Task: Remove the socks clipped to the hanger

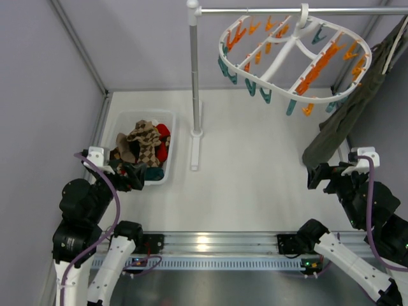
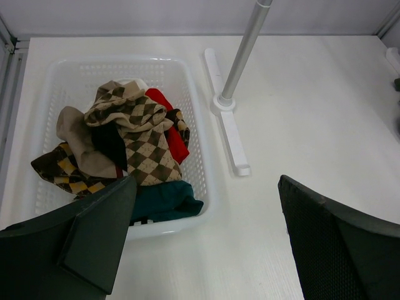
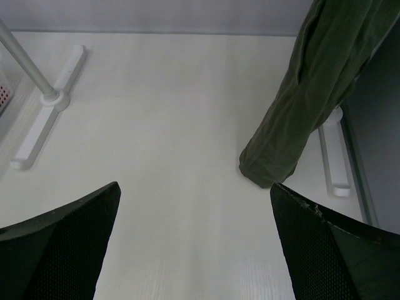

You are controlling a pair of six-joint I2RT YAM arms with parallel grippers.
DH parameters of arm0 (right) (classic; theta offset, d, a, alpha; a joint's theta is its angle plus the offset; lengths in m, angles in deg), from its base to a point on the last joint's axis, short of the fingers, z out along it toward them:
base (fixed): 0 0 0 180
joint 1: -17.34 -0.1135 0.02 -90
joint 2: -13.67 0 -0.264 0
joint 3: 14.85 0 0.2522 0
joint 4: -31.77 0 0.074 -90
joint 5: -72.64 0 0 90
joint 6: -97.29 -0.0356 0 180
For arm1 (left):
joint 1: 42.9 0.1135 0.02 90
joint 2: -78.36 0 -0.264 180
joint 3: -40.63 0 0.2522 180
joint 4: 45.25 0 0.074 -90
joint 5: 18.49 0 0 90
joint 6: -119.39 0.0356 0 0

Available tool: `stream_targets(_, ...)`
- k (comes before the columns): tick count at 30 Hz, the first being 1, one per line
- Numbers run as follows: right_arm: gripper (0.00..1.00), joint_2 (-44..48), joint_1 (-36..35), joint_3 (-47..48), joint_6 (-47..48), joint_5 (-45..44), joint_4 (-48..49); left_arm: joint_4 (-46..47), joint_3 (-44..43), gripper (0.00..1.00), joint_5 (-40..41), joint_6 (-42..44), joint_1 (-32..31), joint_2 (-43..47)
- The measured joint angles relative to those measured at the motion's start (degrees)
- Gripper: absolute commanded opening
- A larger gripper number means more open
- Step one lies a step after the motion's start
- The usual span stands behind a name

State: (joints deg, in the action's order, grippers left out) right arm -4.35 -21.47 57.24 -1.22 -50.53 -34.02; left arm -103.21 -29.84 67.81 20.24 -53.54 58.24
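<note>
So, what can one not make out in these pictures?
Left wrist view: lower socks in the basket lie under others, number unclear; a finger of the left gripper covers its near corner.
Top view: the clips on the hanger are too small to judge open or shut.
Right wrist view: the green garment is cut off by the top edge.

Hanger (image 1: 278, 89): white oval frame with cross bars, hooked onto the grey rail (image 1: 255, 10) at the far side of my table and hanging tilted. Orange and teal clips line its rim and bars.

Socks (image 2: 134, 140): brown-tan argyle and plain tan pieces. I see them heaped loosely in the white basket (image 2: 125, 69) on my left, tangled with red and teal fabric.
</note>
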Motion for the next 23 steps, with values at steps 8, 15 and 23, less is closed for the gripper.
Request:
stream_targets(8, 1.00, 0.00, 0.00, 0.00, -0.02, -0.07, 0.02, 0.00, 0.26, 0.99, 0.31, 0.00, -0.04, -1.20)
stream_targets(15, 1.00, 0.00, 0.00, 0.00, -0.02, -0.07, 0.07, 0.02, 0.26, 0.99, 1.18, -0.04, -0.04, -1.20)
stream_targets(23, 1.00, 0.02, 0.00, -0.15, -0.04, -0.17, 0.15, 0.02, 0.26, 0.99, 2.12, -0.09, -0.04, -1.20)
